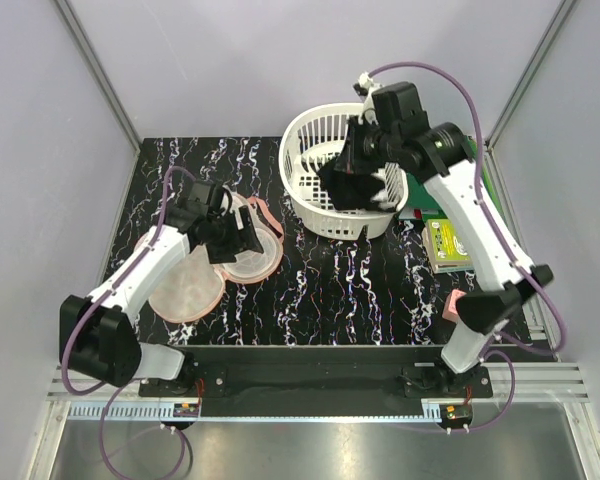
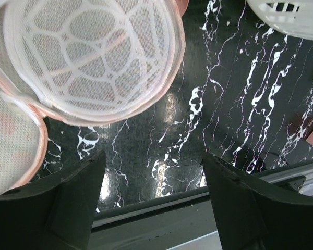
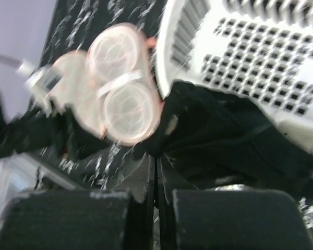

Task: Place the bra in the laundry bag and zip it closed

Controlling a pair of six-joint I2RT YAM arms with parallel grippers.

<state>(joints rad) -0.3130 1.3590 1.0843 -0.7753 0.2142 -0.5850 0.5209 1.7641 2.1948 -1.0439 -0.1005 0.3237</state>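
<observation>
The black bra (image 1: 348,186) hangs from my right gripper (image 1: 358,165) over the front rim of the white basket (image 1: 305,130). In the right wrist view the gripper (image 3: 157,161) is shut on the bra (image 3: 224,140), with the jaws pressed together on the fabric. The peach-pink laundry bag (image 1: 252,255) lies open on the black marbled table at the left, showing its pale mesh domes (image 2: 94,57); it also shows in the right wrist view (image 3: 122,83). My left gripper (image 1: 235,235) is open and empty just above the bag, its jaws wide apart (image 2: 154,177).
The white slotted basket (image 3: 261,57) stands at the back centre-right; a corner of it shows in the left wrist view (image 2: 287,15). A green-yellow box (image 1: 446,245) lies at the right edge. The table's near edge with a metal rail (image 2: 161,213) is below the left gripper.
</observation>
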